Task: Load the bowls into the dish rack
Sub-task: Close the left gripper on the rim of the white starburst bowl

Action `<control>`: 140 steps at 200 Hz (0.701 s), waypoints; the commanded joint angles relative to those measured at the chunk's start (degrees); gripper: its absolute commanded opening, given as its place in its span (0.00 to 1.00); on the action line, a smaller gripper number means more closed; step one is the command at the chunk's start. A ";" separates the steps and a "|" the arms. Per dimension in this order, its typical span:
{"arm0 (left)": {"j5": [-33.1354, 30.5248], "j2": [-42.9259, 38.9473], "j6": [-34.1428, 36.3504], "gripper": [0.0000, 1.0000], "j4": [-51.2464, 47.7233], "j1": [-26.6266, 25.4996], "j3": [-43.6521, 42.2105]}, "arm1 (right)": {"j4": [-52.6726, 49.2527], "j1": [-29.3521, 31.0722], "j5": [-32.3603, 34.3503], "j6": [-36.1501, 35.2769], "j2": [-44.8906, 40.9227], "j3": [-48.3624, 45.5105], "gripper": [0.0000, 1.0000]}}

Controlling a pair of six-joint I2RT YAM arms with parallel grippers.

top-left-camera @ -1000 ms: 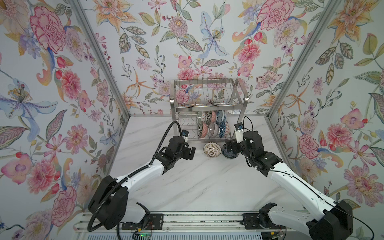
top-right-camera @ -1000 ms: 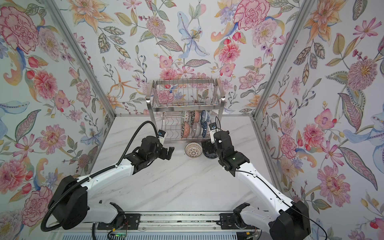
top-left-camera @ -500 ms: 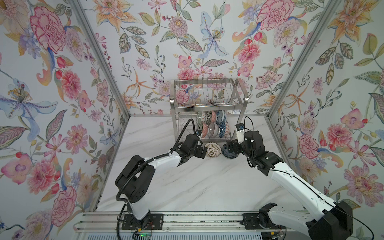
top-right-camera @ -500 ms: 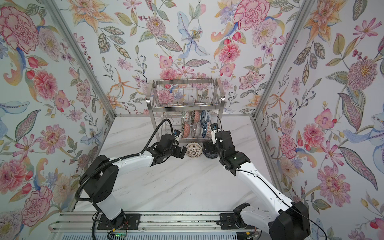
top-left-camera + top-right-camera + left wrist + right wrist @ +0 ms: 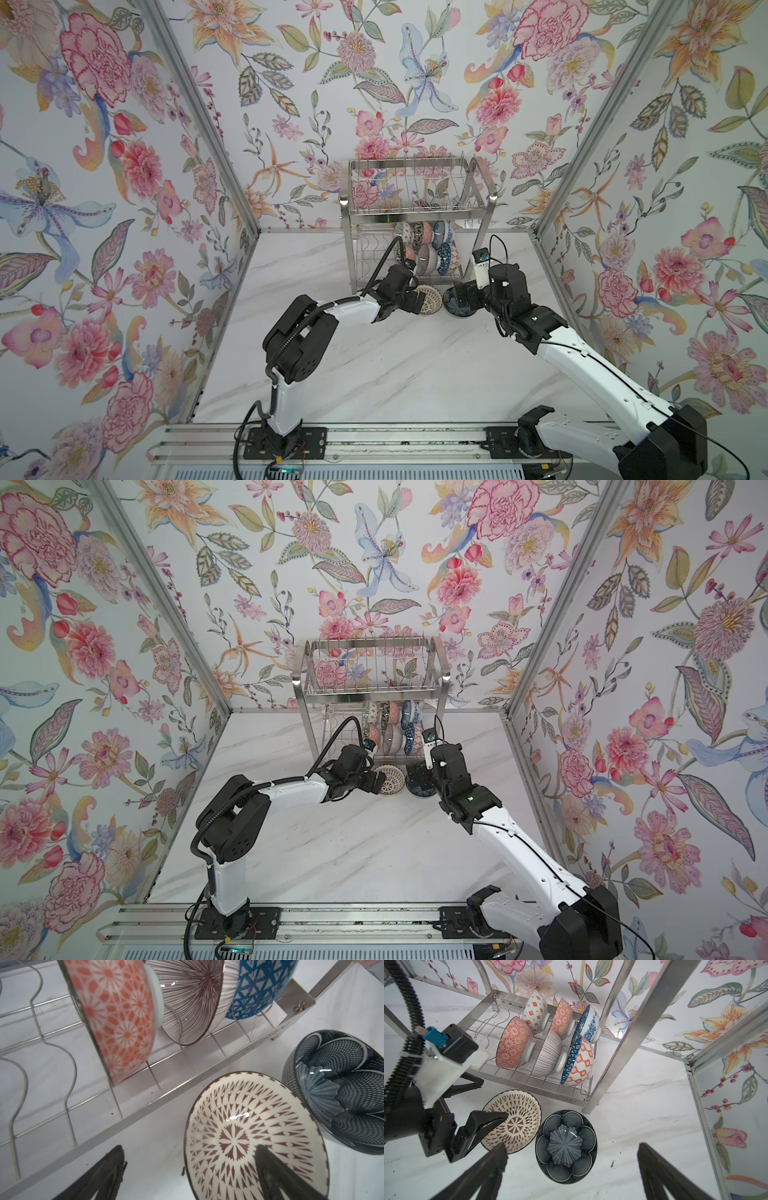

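From above, dark bowl [image 5: 417, 791] half hidden by right gripper [image 5: 572, 1147] (jaws apart)

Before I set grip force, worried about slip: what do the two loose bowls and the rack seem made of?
The white bowl and dark bowl: probably glazed ceramic, glossy, sharp glints inside. The rack: shiny stainless steel, judging by bright wire reflections and a SUS304 stamp.

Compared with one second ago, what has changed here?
The left gripper swung right to the white-and-brown bowl and, open, straddles its rim. Nothing was grasped or released. The right gripper, open over the dark bowl, both bowls and the dish rack stayed.
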 commanded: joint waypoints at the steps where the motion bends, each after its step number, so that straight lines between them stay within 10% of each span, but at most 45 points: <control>1: -0.37 2.40 0.39 0.95 -2.67 -0.55 3.21 | 0.00 0.26 1.75 -0.57 -0.99 -0.85 0.99; 140: -0.31 6.86 1.10 0.49 -4.77 -0.30 6.67 | 0.12 0.25 2.77 -0.96 -0.64 -0.93 0.99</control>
